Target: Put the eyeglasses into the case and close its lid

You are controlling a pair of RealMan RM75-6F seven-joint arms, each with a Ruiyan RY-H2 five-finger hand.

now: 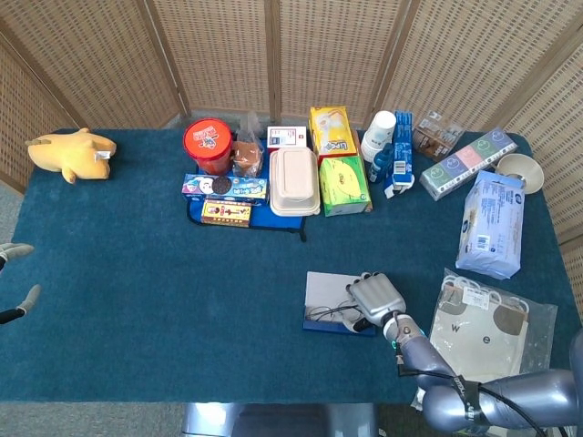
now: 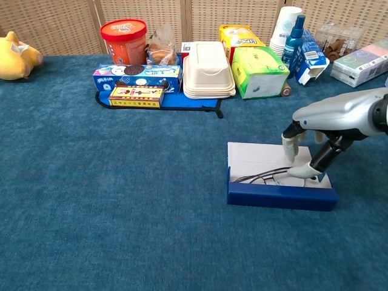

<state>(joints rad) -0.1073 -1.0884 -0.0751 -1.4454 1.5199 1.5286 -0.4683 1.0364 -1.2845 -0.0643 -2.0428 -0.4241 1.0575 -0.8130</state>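
Observation:
The eyeglass case lies open on the blue cloth, a dark blue tray with its pale lid folded flat behind it. The thin-framed eyeglasses lie inside the tray, also seen as eyeglasses in the head view. My right hand hovers over the case's right half, fingers pointing down over the lid and the thumb low by the glasses' right end. It grips nothing. From above, the right hand covers the right end of the case. Only spread fingertips of my left hand show at the far left edge.
Snack boxes, a red tub, a white clamshell box, green tissue packs and bottles line the back. A yellow plush toy lies far left. A bagged white item and a blue packet lie right of the case.

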